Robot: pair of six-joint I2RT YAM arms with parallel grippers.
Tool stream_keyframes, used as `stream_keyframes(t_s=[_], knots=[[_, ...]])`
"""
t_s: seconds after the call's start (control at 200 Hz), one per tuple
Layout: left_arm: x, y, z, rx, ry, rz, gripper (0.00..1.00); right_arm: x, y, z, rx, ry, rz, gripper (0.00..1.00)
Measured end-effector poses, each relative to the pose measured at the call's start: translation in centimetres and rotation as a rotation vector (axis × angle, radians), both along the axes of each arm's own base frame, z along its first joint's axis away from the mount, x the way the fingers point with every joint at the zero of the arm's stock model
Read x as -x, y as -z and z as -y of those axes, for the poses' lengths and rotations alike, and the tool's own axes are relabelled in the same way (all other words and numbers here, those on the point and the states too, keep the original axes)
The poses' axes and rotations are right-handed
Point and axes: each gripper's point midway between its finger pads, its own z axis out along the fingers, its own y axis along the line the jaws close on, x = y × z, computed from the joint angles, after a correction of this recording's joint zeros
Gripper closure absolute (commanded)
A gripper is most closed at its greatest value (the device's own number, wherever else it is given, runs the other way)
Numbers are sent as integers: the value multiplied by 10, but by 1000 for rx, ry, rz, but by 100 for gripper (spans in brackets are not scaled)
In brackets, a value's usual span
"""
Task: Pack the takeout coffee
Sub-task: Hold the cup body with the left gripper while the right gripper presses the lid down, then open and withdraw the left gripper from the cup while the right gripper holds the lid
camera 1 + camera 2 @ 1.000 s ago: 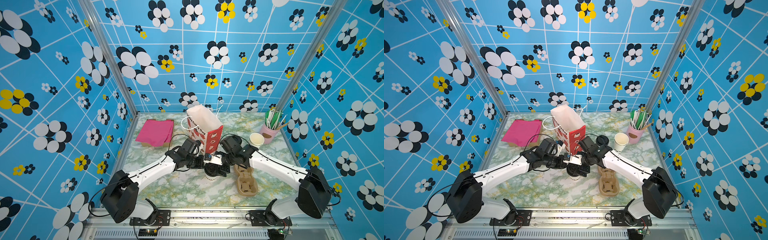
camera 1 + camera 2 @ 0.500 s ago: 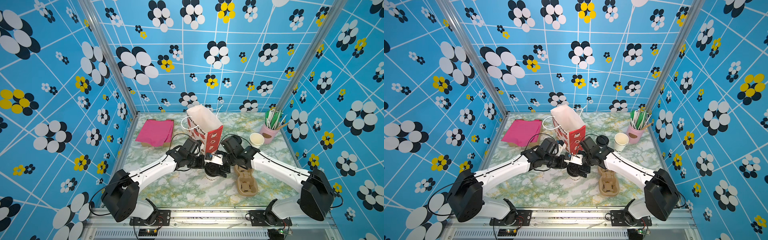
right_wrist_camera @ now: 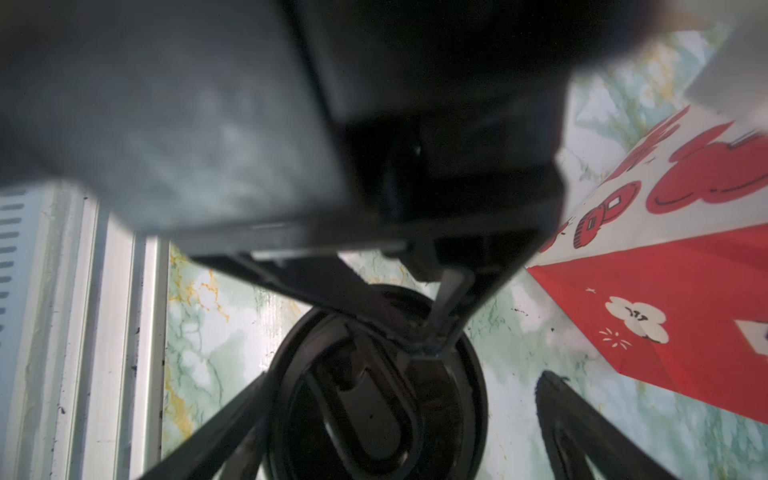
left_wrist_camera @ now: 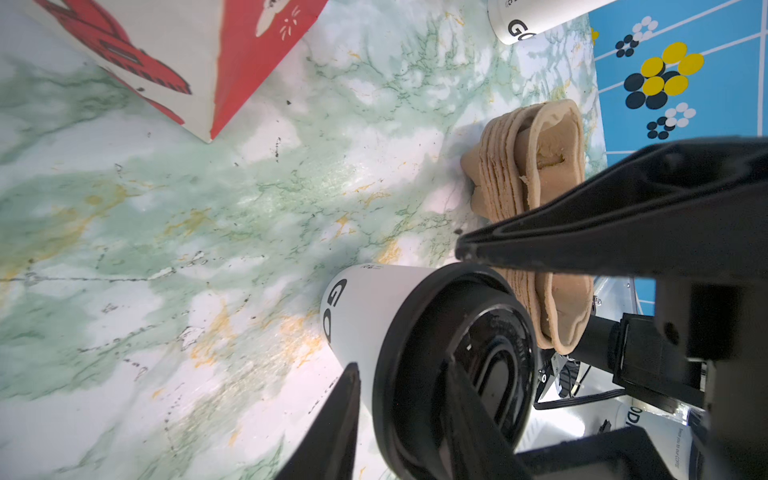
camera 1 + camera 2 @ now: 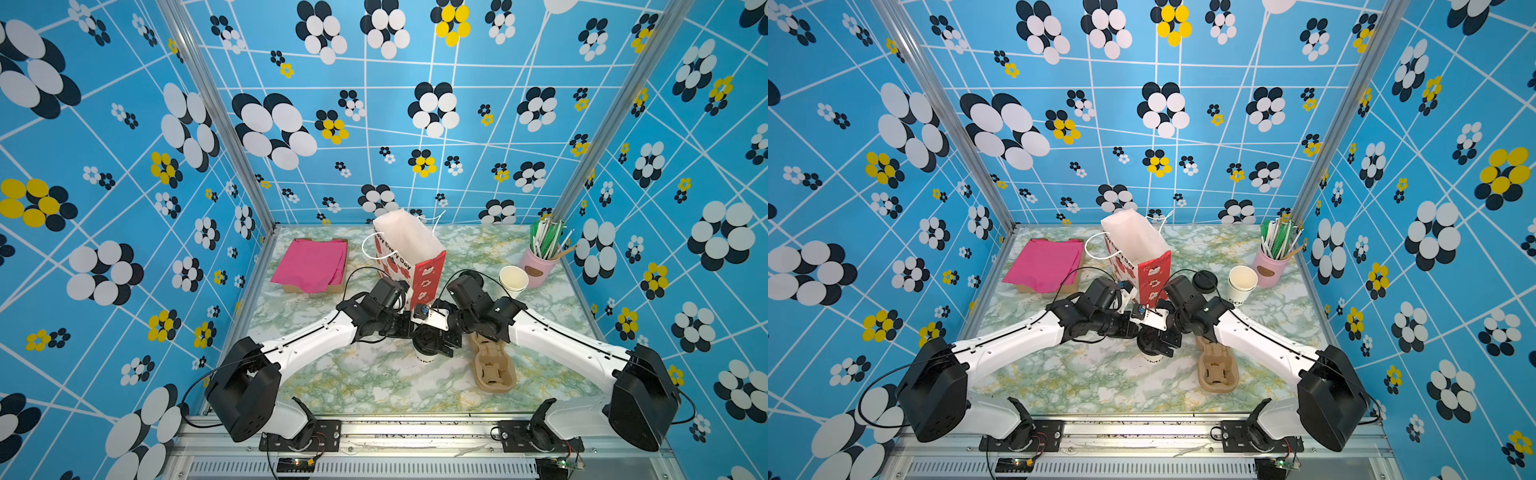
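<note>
Takeout coffee [image 4: 357, 316] under part-open left gripper [image 4: 401, 370], spread right gripper [image 3: 403, 376] astride it.

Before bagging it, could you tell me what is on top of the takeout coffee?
A black sip lid caps the takeout coffee, the open right gripper above; its contents are covered.

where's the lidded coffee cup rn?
In a top view the takeout coffee stands upright mid-table, just left of the cardboard carrier stack and in front of the gift bag.
</note>
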Motion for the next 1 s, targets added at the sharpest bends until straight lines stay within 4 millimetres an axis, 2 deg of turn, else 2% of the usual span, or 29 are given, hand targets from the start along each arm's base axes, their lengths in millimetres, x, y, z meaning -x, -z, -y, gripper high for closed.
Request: stream_keyframes(t_s=[0.165, 0.46, 0.905, 0.92, 1.0], knots=[[1, -1, 3, 0, 9, 7, 64, -1, -13, -5, -49, -8, 30, 1], [1, -1, 3, -6, 9, 9, 64, 1, -19, -6, -77, -8, 31, 1], [7, -5, -2, -62, 14, -15, 58, 12, -3, 1, -59, -5, -13, 1], [7, -6, -2, -63, 14, -16, 54, 12, -3, 2, -59, -5, -12, 1], [6, -10, -1, -58, 13, -10, 49, 13, -4, 2, -63, -3, -10, 1]])
